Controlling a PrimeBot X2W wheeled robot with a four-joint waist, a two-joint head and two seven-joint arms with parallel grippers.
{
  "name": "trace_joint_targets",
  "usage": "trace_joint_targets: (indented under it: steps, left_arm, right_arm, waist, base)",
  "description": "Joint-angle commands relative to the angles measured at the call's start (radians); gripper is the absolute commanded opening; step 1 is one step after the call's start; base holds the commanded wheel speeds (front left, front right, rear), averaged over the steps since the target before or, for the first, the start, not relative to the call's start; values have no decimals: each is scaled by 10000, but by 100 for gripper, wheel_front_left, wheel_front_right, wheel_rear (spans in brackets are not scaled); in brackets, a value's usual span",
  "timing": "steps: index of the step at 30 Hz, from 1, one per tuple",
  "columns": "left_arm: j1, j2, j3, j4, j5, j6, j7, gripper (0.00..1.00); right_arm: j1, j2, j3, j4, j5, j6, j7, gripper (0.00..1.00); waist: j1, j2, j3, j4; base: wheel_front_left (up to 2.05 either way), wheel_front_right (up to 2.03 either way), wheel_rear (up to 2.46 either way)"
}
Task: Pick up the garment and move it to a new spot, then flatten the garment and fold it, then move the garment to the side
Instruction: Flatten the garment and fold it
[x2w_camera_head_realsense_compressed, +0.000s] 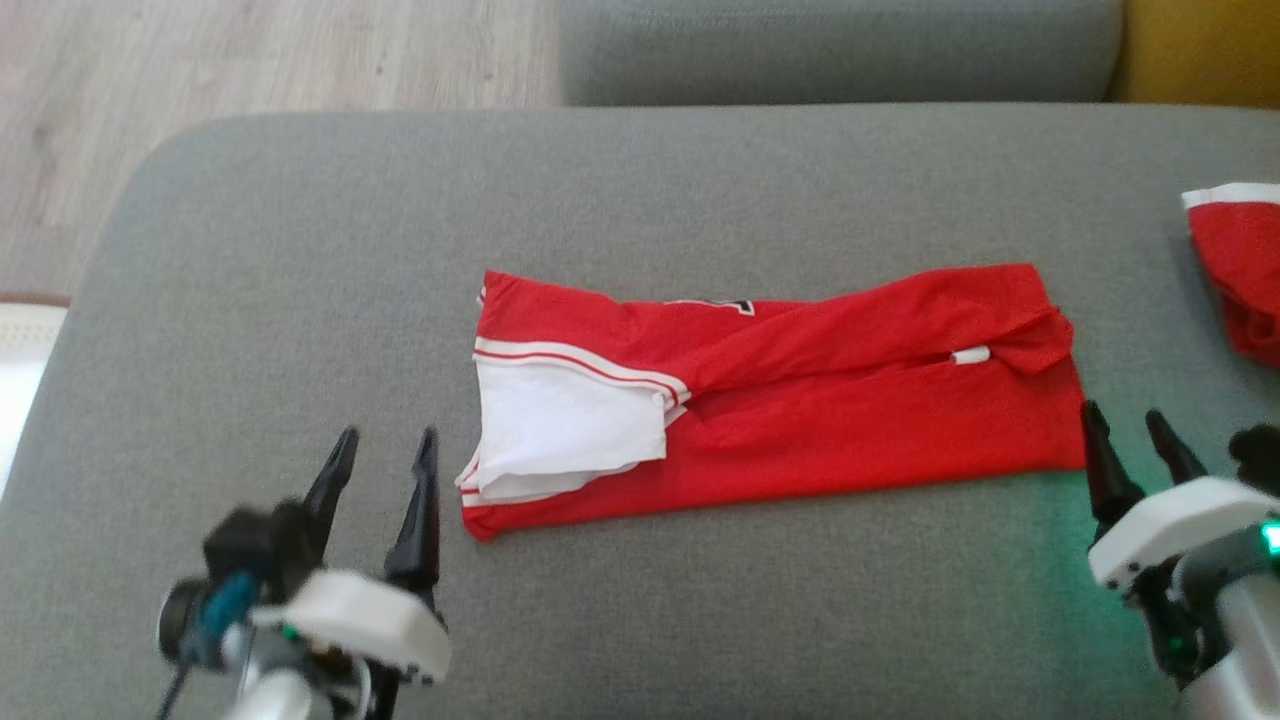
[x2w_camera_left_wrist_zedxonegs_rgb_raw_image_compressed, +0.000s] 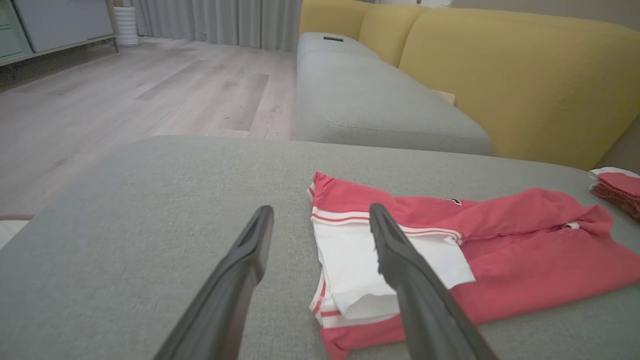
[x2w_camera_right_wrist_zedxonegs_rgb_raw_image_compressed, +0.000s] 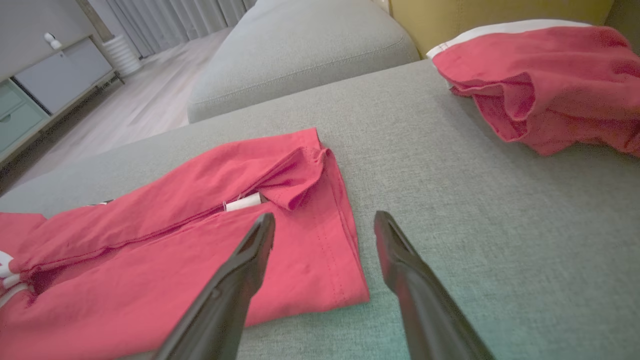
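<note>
A red garment (x2w_camera_head_realsense_compressed: 800, 390) with a white, red-striped sleeve lies folded into a long band on the grey cushion (x2w_camera_head_realsense_compressed: 300, 300). My left gripper (x2w_camera_head_realsense_compressed: 385, 450) stands open just left of its sleeve end, holding nothing. Open as well, my right gripper (x2w_camera_head_realsense_compressed: 1128, 422) hovers at the band's near right corner. Seen from the left wrist, the garment (x2w_camera_left_wrist_zedxonegs_rgb_raw_image_compressed: 500, 250) spreads right of my left gripper (x2w_camera_left_wrist_zedxonegs_rgb_raw_image_compressed: 320, 215), whose right finger overlaps the white sleeve. From the right wrist, the garment's hem (x2w_camera_right_wrist_zedxonegs_rgb_raw_image_compressed: 320, 240) sits under and between the fingers of my right gripper (x2w_camera_right_wrist_zedxonegs_rgb_raw_image_compressed: 325, 220).
Another red and white garment (x2w_camera_head_realsense_compressed: 1240, 270) lies crumpled at the cushion's right edge, also close by on the right as red cloth (x2w_camera_right_wrist_zedxonegs_rgb_raw_image_compressed: 545, 85). A second grey cushion (x2w_camera_head_realsense_compressed: 840, 50) and a yellow backrest (x2w_camera_left_wrist_zedxonegs_rgb_raw_image_compressed: 500, 75) lie beyond. Wooden floor (x2w_camera_head_realsense_compressed: 200, 70) is to the left.
</note>
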Motion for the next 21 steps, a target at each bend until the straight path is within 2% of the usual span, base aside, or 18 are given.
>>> trace_joint_targets:
  steps: [1, 6, 11, 15, 21]
  left_arm:
    - [163, -156, 1062, -491, 544, 78, -122, 100]
    - [1647, -1206, 2308, -759, 2116, -131, -122, 100]
    - [2519, -2087, 3142, -717, 3263, -788, -123, 100]
    - [2765, -2582, 3422, -754, 4214, -1113, -123, 100]
    - [2768, -3208, 3576, -823, 4946, -1604, -123, 100]
  right_arm:
    - [63, 39, -59, -409, -163, 65, -224, 100]
    - [584, 562, -560, -466, -452, 65, -345, 100]
    - [646, 874, -1016, -396, -746, 65, -321, 100]
    - [307, 952, -1487, -83, -1096, 65, -80, 100]
    - [-681, 742, -2371, 886, -1860, 65, 577, 100]
  waist:
    - [1, -1, -204, -56]
    - [1, -1, -562, 104]
    - [1, -1, -686, 405]
    - [1, -1, -656, 792]
    - [1, -1, -365, 1395]
  base:
    - [0, 0, 0]
    - [0, 0, 0]
    - [0, 0, 0]
    - [0, 0, 0]
    - [0, 0, 0]
